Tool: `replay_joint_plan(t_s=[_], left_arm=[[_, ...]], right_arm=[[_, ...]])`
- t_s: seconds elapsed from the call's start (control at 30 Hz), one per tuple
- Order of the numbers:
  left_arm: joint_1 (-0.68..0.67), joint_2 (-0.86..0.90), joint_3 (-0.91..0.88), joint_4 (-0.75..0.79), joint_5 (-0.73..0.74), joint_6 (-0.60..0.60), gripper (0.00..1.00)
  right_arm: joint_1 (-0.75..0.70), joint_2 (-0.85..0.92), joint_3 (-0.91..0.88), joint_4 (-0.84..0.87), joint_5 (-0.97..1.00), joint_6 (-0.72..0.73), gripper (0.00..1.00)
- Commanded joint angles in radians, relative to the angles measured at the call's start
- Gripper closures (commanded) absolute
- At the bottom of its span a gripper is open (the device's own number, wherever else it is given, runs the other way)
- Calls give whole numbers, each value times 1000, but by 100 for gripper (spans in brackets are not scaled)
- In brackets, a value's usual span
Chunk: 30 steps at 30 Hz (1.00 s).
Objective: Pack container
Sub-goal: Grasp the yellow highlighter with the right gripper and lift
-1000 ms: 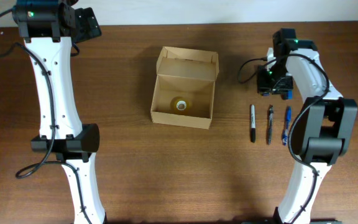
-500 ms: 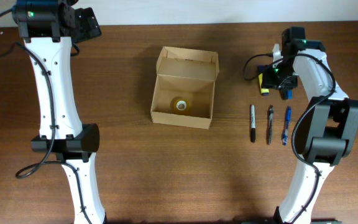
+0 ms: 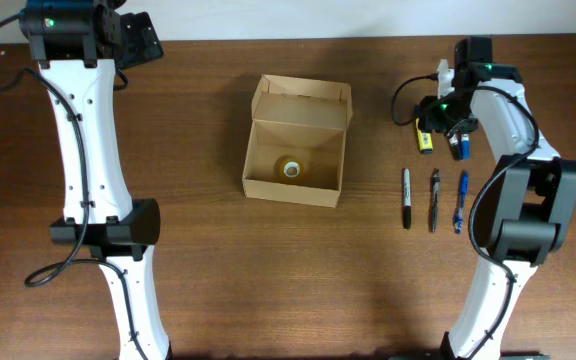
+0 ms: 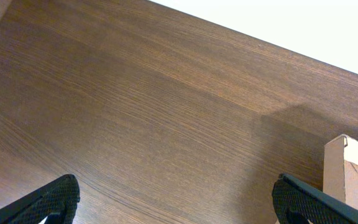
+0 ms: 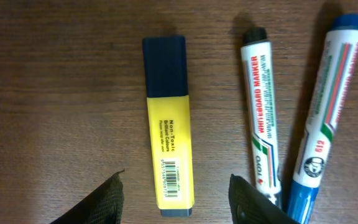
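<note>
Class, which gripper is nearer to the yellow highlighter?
Right. The right gripper hangs directly above the yellow highlighter, its open fingers either side of it. The left gripper is far off, on the container's other side.

Tan box (image 3: 301, 104); yellow-and-navy highlighter (image 5: 169, 140); brown woodgrain table (image 4: 135, 112).

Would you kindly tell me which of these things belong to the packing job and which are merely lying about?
Job: container; tape roll inside it; yellow highlighter below the open right gripper; two whiteboard markers beside it; three pens in a row.
Not the job: table; left gripper, open and away from the box.
</note>
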Motion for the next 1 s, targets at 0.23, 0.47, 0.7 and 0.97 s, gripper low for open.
replay_joint_plan(t_s=[0.23, 0.47, 0.7, 0.97], left_arm=[[3, -9, -5, 0, -4, 15, 0], [3, -9, -5, 0, -4, 15, 0], [3, -9, -5, 0, -4, 15, 0], [3, -9, -5, 0, -4, 15, 0]], right_arm=[[45, 82, 0, 11, 7, -17, 46], [43, 89, 0, 12, 42, -21, 46], [42, 95, 0, 15, 52, 38, 47], [43, 151, 0, -1, 59, 127, 51]])
